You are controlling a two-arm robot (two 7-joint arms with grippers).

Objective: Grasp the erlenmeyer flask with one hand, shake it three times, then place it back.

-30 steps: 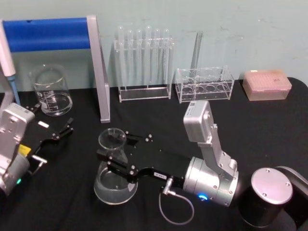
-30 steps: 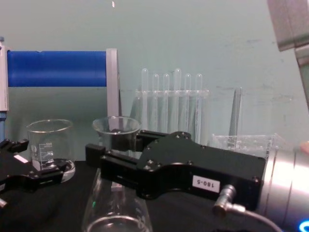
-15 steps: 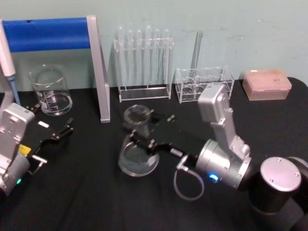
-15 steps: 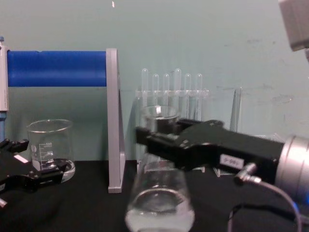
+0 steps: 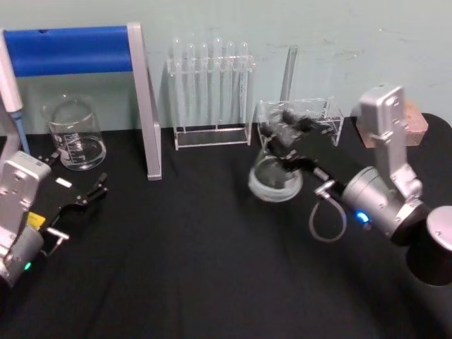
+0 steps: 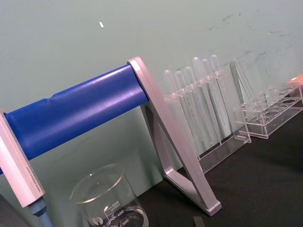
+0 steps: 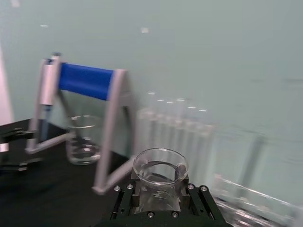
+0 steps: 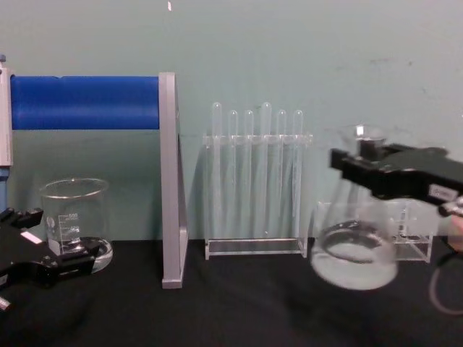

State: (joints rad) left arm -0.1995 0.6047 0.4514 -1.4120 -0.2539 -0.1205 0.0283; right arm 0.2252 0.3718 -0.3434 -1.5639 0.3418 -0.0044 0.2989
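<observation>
The erlenmeyer flask point(image 5: 275, 181) is clear glass with some clear liquid in its wide base. It hangs off the black table at the right, in front of the low clear rack point(image 5: 311, 120). My right gripper point(image 5: 284, 138) is shut on its neck, with black fingers on both sides below the flared rim. The chest view has the flask point(image 8: 354, 249) at the right with the right gripper point(image 8: 364, 165) on its neck. From the right wrist, the rim point(image 7: 160, 165) stands just above the right gripper point(image 7: 160, 193). My left gripper point(image 5: 76, 209) rests open at the table's left, near the beaker.
A graduated beaker point(image 5: 74, 134) stands at the back left beside a blue-barred grey stand point(image 5: 145, 106) with a pipette point(image 5: 10, 85). A rack of test tubes point(image 5: 212, 92) is at the back centre. A pink box point(image 5: 418, 133) sits at the far right.
The right gripper has carried the flask from the front left of the table's middle, up and to the back right. The left arm has not moved.
</observation>
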